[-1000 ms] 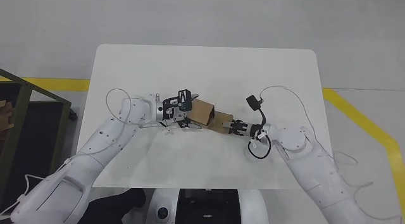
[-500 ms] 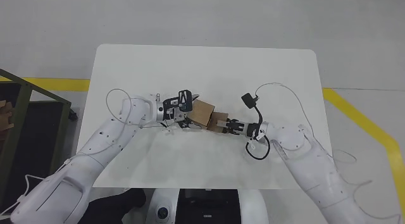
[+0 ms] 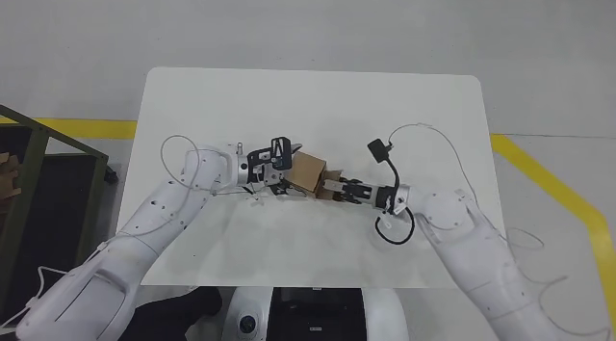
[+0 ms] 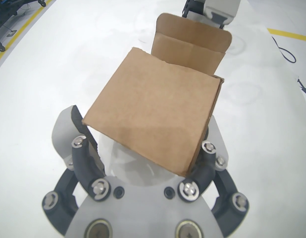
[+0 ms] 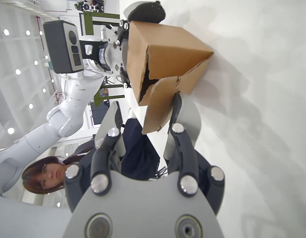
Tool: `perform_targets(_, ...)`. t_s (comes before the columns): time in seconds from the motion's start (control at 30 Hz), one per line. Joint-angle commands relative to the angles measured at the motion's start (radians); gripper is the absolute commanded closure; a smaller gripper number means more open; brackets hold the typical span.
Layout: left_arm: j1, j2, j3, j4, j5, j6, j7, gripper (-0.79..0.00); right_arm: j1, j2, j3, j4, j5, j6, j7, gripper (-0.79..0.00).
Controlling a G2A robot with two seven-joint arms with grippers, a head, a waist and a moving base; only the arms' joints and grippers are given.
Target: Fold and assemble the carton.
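The brown cardboard carton [image 3: 310,172] is near the middle of the smooth white table [image 3: 404,110], between both arms, and its dark inside is hard to make out. The left gripper [image 4: 143,127] is open around its flat sides. The right gripper [image 5: 146,107] is about half open, with a loose end flap [image 5: 159,105] between its fingers [image 5: 176,107].

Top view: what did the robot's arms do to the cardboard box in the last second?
The opening right gripper slid toward the carton and pushed its end flap closer to the box body. It let go of the flap. The left gripper stayed open around the carton's other end, and the carton kept its spot on the table.
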Motion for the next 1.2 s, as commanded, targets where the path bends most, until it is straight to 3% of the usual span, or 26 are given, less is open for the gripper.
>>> perform_targets(0.0,0.000,0.000,0.000,0.002,-0.001,-0.001,0.000,-0.785,0.004,-0.001,-0.001,0.009,0.025,-0.018,0.010,-0.376)
perform_targets(0.33,-0.003,-0.001,0.000,0.004,-0.003,-0.004,-0.007,-0.785,0.053,-0.012,-0.021,0.106,0.164,-0.101,0.072,-0.360)
perform_targets(0.53,-0.005,-0.002,0.000,0.007,-0.006,-0.005,-0.014,-0.785,0.089,-0.020,-0.042,0.172,0.215,-0.133,0.110,-0.296)
perform_targets(1.17,-0.005,-0.001,-0.002,0.009,-0.003,-0.003,-0.013,-0.785,0.138,-0.032,-0.086,0.248,0.161,-0.081,0.054,-0.151)
